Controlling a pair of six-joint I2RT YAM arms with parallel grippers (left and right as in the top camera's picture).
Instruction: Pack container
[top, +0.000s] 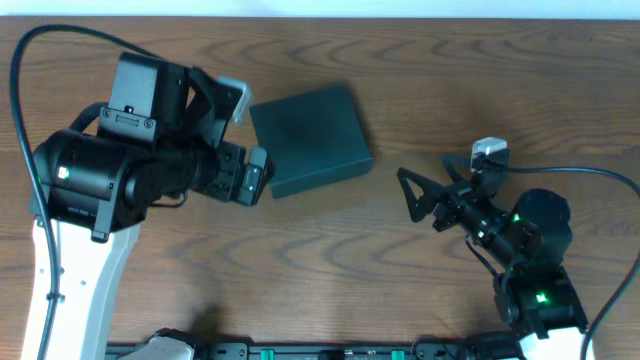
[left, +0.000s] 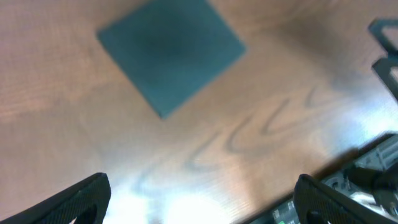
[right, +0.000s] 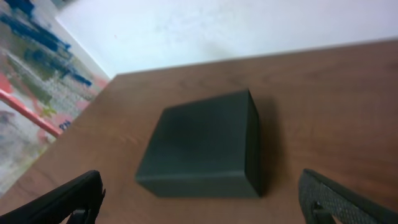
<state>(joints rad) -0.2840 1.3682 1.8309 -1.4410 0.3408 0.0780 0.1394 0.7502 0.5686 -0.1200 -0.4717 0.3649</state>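
Overhead, the container (top: 310, 138) lies shut on the wooden surface (top: 330, 270), in the upper centre of the frame. Its lid is down flat and its edges are turned a little off square to the frame.

The left end effector (top: 255, 178) sits at centre left, just beside the container's lower left corner. In the left wrist view its two fingers (left: 81, 199) stand wide apart at the bottom corners, with nothing between them but bare wood. There the container shows blurred as a diamond at upper centre, clear of both fingers.

The right end effector (top: 407, 195) is at centre right, well apart from the container and pointing left toward it. Its fingers are spread in a wide V and hold nothing. In the right wrist view the container fills the middle of the frame with one corner edge facing the camera. The two fingertips (right: 74, 199) sit low at either side, not touching it.
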